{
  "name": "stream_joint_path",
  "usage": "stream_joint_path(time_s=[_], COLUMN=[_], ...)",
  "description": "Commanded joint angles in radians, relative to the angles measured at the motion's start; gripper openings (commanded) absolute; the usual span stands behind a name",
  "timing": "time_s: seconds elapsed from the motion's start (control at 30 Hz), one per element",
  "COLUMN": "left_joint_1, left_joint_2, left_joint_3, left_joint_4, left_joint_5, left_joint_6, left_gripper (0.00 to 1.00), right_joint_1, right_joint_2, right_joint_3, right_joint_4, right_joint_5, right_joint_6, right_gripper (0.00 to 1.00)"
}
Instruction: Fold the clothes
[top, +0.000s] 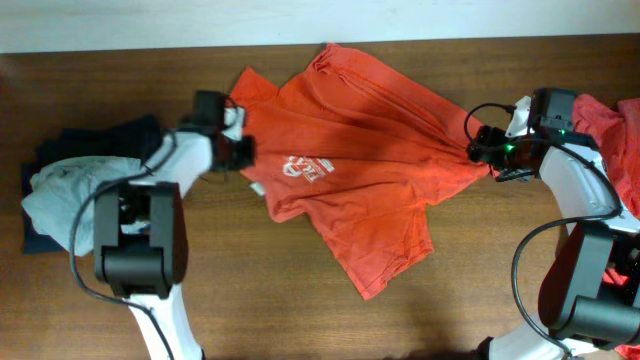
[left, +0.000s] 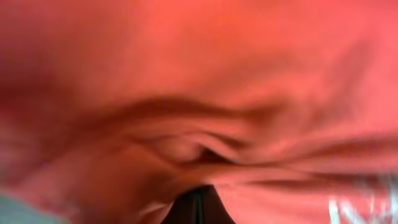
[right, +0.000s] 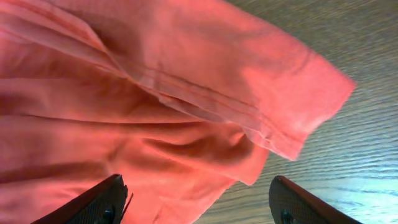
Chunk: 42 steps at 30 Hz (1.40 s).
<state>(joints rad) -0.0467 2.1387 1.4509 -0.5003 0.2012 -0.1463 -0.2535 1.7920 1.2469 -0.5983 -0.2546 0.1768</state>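
An orange-red T-shirt (top: 350, 150) with a white logo lies crumpled and partly spread across the middle of the wooden table (top: 300, 310). My left gripper (top: 243, 151) is at the shirt's left edge. In the left wrist view the blurred red cloth (left: 199, 93) fills the frame, and the dark fingers (left: 198, 198) sit pressed together under it, shut on the shirt. My right gripper (top: 479, 150) is at the bunched right side of the shirt. In the right wrist view its fingers (right: 196, 180) are wide open, with a sleeve and hem of the shirt (right: 155, 93) lying between them.
A heap of pale grey (top: 70, 190) and navy (top: 110, 135) garments lies at the table's left end. Another orange-red garment (top: 612, 120) lies at the right edge. The table's far edge meets a white strip (top: 200, 20) at the top.
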Motion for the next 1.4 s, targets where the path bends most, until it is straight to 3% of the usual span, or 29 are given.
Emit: stream_joint_path(time_s=[0.0, 0.13, 0.2, 0.23, 0.3, 0.37, 0.4, 0.53, 0.7, 0.87, 1.0, 1.23, 1.37], left_joint_1=[0.160, 0.201, 0.197, 0.190, 0.166, 0.132, 0.100, -0.027, -0.190, -0.350, -0.401, -0.430, -0.364], left_joint_2=[0.106, 0.130, 0.130, 0.130, 0.129, 0.129, 0.129, 0.130, 0.130, 0.130, 0.129, 0.129, 0.129], left_joint_3=[0.158, 0.366, 0.450, 0.507, 0.612, 0.689, 0.711, 0.696, 0.590, 0.360, 0.280, 0.075, -0.104], left_joint_4=[-0.026, -0.126, -0.179, -0.233, -0.372, -0.526, -0.611, -0.805, -0.884, -0.830, -0.781, -0.631, -0.544], left_joint_5=[-0.069, -0.055, -0.046, -0.043, -0.021, 0.026, 0.042, 0.039, 0.039, -0.045, -0.098, -0.146, -0.168], left_joint_6=[-0.073, -0.037, 0.021, 0.051, 0.071, 0.100, 0.126, 0.175, 0.169, 0.103, 0.064, 0.016, -0.135], left_gripper=[0.00, 0.04, 0.23, 0.48, 0.53, 0.52, 0.45, 0.36, 0.35, 0.30, 0.30, 0.30, 0.22], right_joint_1=[0.006, 0.006, 0.005, 0.006, 0.011, 0.021, 0.032, 0.085, 0.122, 0.122, 0.122, 0.122, 0.122], right_joint_2=[-0.023, -0.023, -0.023, -0.023, -0.023, -0.022, -0.020, -0.018, -0.018, -0.018, -0.018, -0.018, -0.018], right_joint_3=[0.018, 0.018, 0.018, 0.018, 0.018, 0.017, 0.017, 0.017, 0.017, 0.017, 0.017, 0.017, 0.017], right_joint_4=[-0.004, -0.014, -0.015, -0.015, -0.015, -0.015, -0.015, -0.016, -0.016, -0.019, -0.020, -0.020, -0.027], right_joint_5=[-0.056, -0.056, -0.056, -0.056, -0.055, -0.048, -0.048, 0.044, 0.083, 0.083, 0.084, 0.083, 0.084], right_joint_6=[0.001, 0.000, 0.000, 0.000, -0.009, -0.012, -0.012, -0.011, -0.011, -0.011, -0.011, -0.011, -0.011], right_gripper=[0.78, 0.78, 0.78, 0.79, 0.78, 0.78, 0.77, 0.78, 0.81, 0.81, 0.81, 0.81, 0.81])
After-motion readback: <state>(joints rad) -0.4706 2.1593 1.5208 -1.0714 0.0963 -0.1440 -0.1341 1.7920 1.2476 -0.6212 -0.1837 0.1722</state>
